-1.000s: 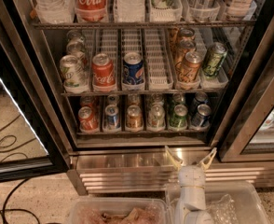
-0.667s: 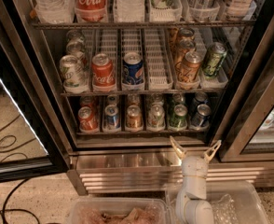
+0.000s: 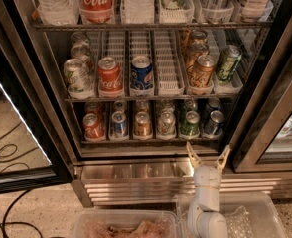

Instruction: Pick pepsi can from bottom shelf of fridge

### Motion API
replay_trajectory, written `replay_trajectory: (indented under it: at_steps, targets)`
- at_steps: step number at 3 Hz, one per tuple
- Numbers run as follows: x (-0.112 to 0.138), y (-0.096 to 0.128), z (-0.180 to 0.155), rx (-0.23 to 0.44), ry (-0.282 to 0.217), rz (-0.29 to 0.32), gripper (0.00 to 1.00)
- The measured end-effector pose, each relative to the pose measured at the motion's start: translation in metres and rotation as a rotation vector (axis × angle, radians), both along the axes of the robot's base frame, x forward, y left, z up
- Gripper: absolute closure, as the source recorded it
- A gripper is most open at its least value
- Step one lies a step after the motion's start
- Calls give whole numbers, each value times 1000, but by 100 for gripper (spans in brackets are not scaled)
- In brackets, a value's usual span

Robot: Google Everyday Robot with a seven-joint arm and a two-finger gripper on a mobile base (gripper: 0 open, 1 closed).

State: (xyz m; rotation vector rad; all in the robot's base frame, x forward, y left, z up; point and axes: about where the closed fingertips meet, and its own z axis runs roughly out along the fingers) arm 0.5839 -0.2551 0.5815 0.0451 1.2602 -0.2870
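**Open gripper waits below the bottom shelf, pepsi can straight above it**

The pale, two-finger gripper (image 3: 208, 150) sits at about 5 o'clock in the camera view, on a white arm that rises from the lower edge. Its fingers are spread wide in a V and hold nothing. The tips stand in front of the sill above the ribbed steel base of the tall, black-framed, glass-door fridge (image 3: 136, 188), just under the shelf's front edge.

The small, dark navy-blue, silver-topped pepsi can (image 3: 214, 123) stands upright at 12 o'clock from the gripper, near it but apart from the fingertips. It is at the front of the rightmost lane of the dim bottom shelf (image 3: 136, 139), a wire rack with narrow white plastic lanes. A second dark can stands behind it in the same lane.

At 9 o'clock from the pepsi can, lane by lane along the front row, stand:
- a green can (image 3: 189, 123)
- a pale can (image 3: 166, 123)
- a copper-coloured can (image 3: 142, 124)
- a brighter blue can (image 3: 118, 125)
- a red can (image 3: 93, 126)

On the rack above, a blue can with a red-white logo (image 3: 142, 74) stands just beside a red cola can (image 3: 109, 76).

Clear plastic bins (image 3: 250, 213) lie on the floor at 6 o'clock, either side of the arm. Dark cables (image 3: 2, 153) loop at 9 o'clock.
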Motion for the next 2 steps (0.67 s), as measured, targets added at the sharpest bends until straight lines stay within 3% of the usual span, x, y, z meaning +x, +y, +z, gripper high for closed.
replay_trajectory:
  at_steps: [2]
  targets:
    - [0,0,-3,0,5,-2,26]
